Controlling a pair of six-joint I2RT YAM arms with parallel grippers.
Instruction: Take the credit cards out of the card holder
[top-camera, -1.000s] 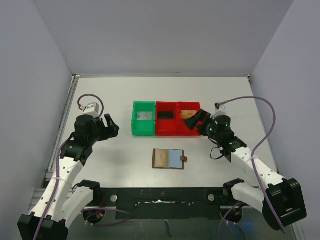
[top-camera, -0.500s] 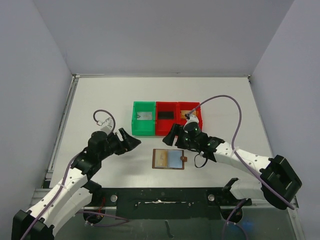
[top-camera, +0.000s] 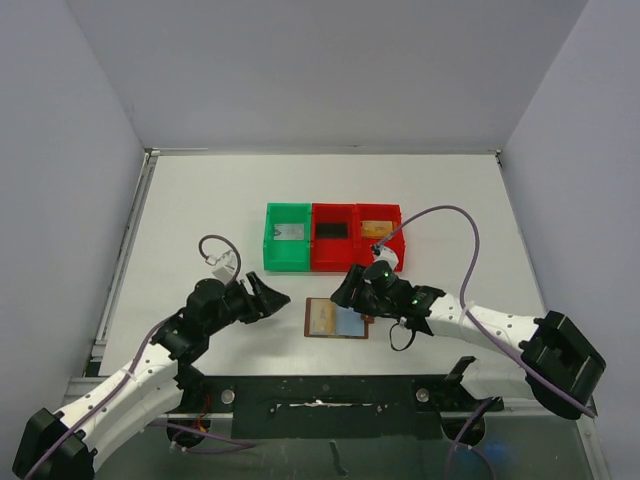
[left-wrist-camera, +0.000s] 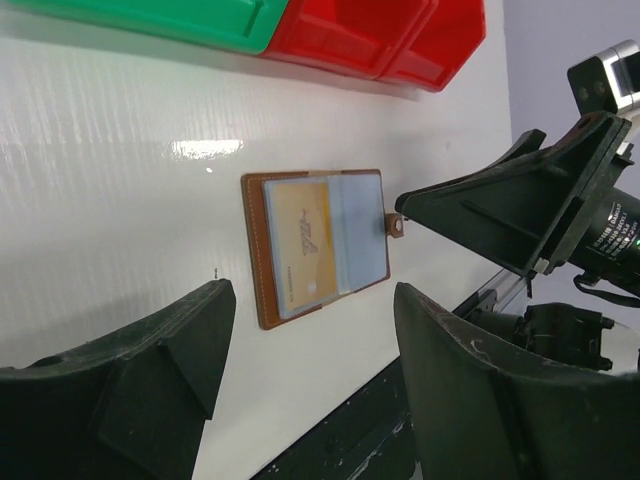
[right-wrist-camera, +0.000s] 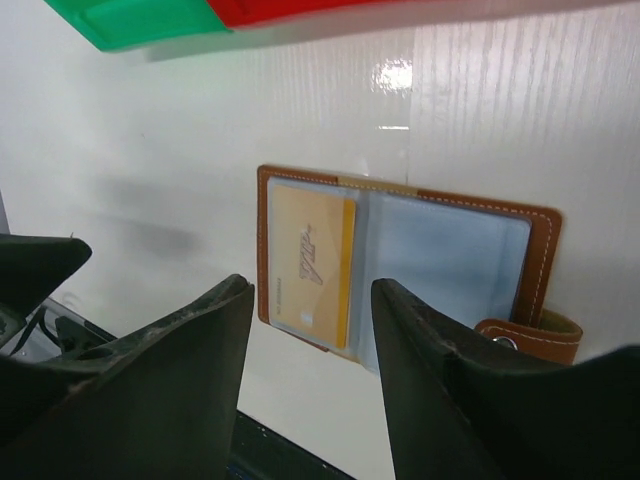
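Note:
The brown card holder (top-camera: 337, 320) lies open and flat near the table's front edge, snap tab to the right. A gold credit card (top-camera: 322, 318) sits in its left pocket; the right pocket looks pale blue-grey. My left gripper (top-camera: 268, 297) hovers just left of the holder, open and empty. In the left wrist view the card holder (left-wrist-camera: 315, 245) and gold card (left-wrist-camera: 300, 240) lie ahead of the left gripper (left-wrist-camera: 312, 300). My right gripper (top-camera: 345, 290) hangs over the holder's upper right part, open and empty. In the right wrist view the right gripper (right-wrist-camera: 312, 283) frames the gold card (right-wrist-camera: 312, 262).
Behind the holder stand three joined bins: a green bin (top-camera: 272, 250), a middle red bin (top-camera: 333, 262) and a right red bin (top-camera: 398, 240). A pale card, a dark card and a gold card (top-camera: 375, 229) lie in them. Grey walls enclose the table.
The right gripper came from the right red bin down to the holder, its jaws narrower. The left gripper moved right and back towards the holder's left side.

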